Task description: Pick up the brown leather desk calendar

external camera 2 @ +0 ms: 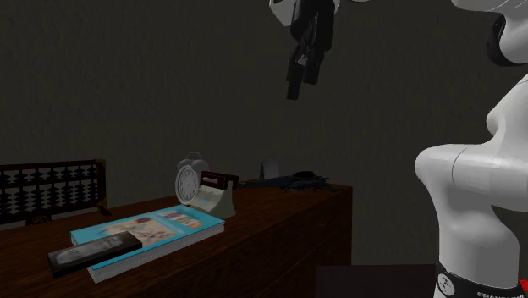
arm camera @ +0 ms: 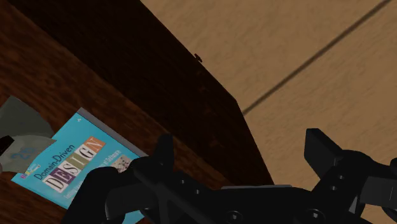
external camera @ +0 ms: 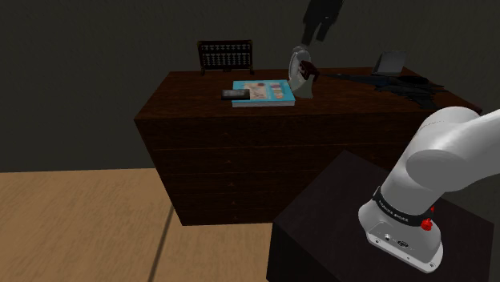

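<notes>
Gripper (arm camera: 242, 145) spread; desk calendar (external camera 2: 217, 193) partly hides clock (external camera 2: 188, 180).

Shoulder view: from behind the stand (external camera: 320, 232), facing the far dark desk (external camera: 224, 160). Second exterior view: near, low, apparently side-on to the desktop. Wrist view: looking down. All three share the blue book (external camera: 263, 92).

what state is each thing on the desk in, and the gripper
gripper: open, empty, high over the desk
calendar: upright on the desk, not held
clock: upright, beside the calendar
book: closed, lying flat
black device: lying on the book
abacus: upright at the desk's back edge
</notes>
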Controlling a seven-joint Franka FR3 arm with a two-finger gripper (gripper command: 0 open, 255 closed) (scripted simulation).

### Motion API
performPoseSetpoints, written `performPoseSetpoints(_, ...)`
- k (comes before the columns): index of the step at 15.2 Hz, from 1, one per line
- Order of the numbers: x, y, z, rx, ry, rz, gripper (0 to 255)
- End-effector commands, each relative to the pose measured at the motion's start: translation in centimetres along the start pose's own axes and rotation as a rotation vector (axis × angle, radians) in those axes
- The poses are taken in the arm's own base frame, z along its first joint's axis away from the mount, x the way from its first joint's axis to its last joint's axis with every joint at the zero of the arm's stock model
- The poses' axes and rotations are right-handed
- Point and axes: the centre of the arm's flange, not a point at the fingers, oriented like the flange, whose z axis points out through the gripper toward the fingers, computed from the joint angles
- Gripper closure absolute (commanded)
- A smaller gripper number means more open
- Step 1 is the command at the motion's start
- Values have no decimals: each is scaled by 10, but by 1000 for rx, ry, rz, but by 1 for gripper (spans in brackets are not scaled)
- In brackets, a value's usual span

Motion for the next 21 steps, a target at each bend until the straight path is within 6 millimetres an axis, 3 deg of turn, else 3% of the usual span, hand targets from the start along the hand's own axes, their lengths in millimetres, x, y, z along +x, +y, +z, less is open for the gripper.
performPoseSetpoints(1, 0, 0, 0, 0, 0, 0, 0)
performPoseSetpoints(11, 62, 107, 51, 2, -21, 246, 0)
performPoseSetpoints(21, 95, 226, 102, 5, -42, 493, 0)
